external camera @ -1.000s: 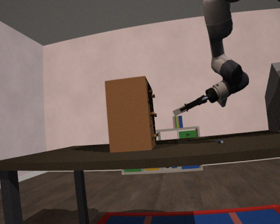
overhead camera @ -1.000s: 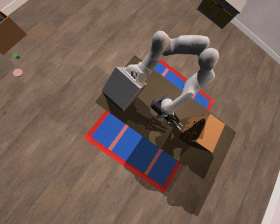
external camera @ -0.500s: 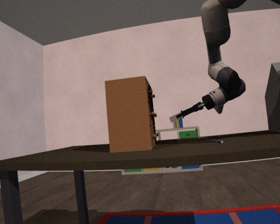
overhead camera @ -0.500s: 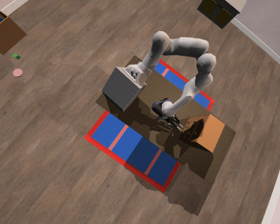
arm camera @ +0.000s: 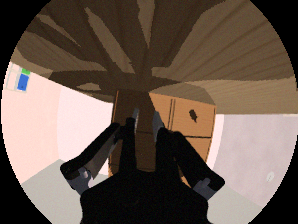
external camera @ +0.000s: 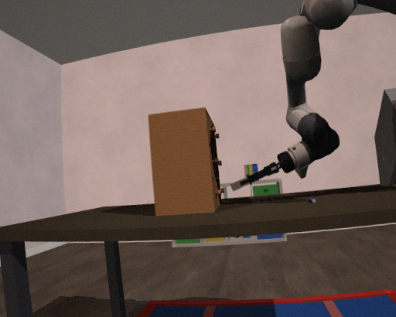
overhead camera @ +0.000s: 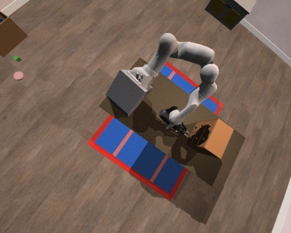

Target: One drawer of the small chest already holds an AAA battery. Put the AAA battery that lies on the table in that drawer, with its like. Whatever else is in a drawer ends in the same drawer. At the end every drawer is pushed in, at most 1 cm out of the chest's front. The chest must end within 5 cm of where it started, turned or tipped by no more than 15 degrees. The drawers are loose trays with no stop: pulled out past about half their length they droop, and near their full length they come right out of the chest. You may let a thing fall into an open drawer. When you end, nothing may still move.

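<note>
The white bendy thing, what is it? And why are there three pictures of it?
It is a robot arm, standing on a grey block on a brown table. One picture looks down from the ceiling, one looks from low beside the table, and the round one comes from a camera on the arm's wrist. On the table stands a small orange-brown chest with drawers, which all seem pushed in. A tiny blue and white battery lies further along the table. The arm's jaws are nearly closed and hold nothing. They point at the chest's front, near its lowest knob.
</note>
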Robot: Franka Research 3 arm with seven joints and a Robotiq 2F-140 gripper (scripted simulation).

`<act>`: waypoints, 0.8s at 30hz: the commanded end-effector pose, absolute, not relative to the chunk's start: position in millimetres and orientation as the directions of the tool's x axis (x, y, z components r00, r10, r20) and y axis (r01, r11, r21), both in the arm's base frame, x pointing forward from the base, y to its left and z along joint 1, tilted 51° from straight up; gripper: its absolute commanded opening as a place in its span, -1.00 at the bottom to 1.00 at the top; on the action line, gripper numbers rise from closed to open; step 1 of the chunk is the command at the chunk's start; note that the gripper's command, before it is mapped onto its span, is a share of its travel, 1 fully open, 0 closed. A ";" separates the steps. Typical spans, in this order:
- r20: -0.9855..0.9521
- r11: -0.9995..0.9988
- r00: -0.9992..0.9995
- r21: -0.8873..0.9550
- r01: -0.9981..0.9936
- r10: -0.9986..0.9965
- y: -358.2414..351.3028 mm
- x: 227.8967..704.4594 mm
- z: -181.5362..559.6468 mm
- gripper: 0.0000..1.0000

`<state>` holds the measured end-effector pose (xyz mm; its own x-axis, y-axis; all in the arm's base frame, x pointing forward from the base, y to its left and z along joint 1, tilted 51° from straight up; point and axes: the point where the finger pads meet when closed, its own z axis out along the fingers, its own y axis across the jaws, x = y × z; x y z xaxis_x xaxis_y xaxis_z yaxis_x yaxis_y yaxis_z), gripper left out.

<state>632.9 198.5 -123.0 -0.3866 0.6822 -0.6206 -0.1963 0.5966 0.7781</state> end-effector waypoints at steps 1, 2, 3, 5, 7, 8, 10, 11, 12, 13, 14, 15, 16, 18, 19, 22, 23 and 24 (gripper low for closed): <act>-0.629 0.610 -0.386 0.770 -0.187 0.675 200.2 637.2 -130.8 -0.60; -0.629 0.610 -0.386 0.770 -0.187 0.675 201.3 638.0 -131.5 -0.60; -0.629 0.610 -0.386 0.770 -0.187 0.675 202.1 638.5 -132.0 -0.60; -0.629 0.610 -0.386 0.770 -0.187 0.675 202.9 639.0 -132.5 -0.60; -0.629 0.610 -0.386 0.770 -0.187 0.675 203.0 639.0 -132.5 -0.60; -0.629 0.610 -0.386 0.770 -0.187 0.675 203.0 639.0 -132.5 -0.60; -0.629 0.610 -0.386 0.770 -0.187 0.675 203.0 639.0 -132.5 -0.60; -0.629 0.610 -0.386 0.770 -0.187 0.675 203.0 639.0 -132.5 -0.60; -0.629 0.610 -0.386 0.770 -0.187 0.675 203.0 639.0 -132.5 -0.60; -0.629 0.610 -0.386 0.770 -0.187 0.675 203.0 639.0 -132.5 -0.60; -0.629 0.610 -0.386 0.770 -0.187 0.675 203.0 639.0 -132.5 -0.60; -0.629 0.610 -0.386 0.770 -0.187 0.675 203.0 639.0 -132.5 -0.60; -0.629 0.610 -0.386 0.770 -0.187 0.675 203.0 639.0 -132.5 -0.60; -0.629 0.610 -0.386 0.770 -0.187 0.675 203.0 639.0 -132.5 -0.60; -0.629 0.610 -0.386 0.770 -0.187 0.675 203.0 639.0 -132.5 -0.60; -0.629 0.610 -0.386 0.770 -0.187 0.675 203.0 639.0 -132.5 -0.60; -0.629 0.610 -0.386 0.770 -0.187 0.675 203.0 639.0 -132.5 -0.60; -0.629 0.610 -0.386 0.770 -0.187 0.675 203.0 639.0 -132.5 -0.60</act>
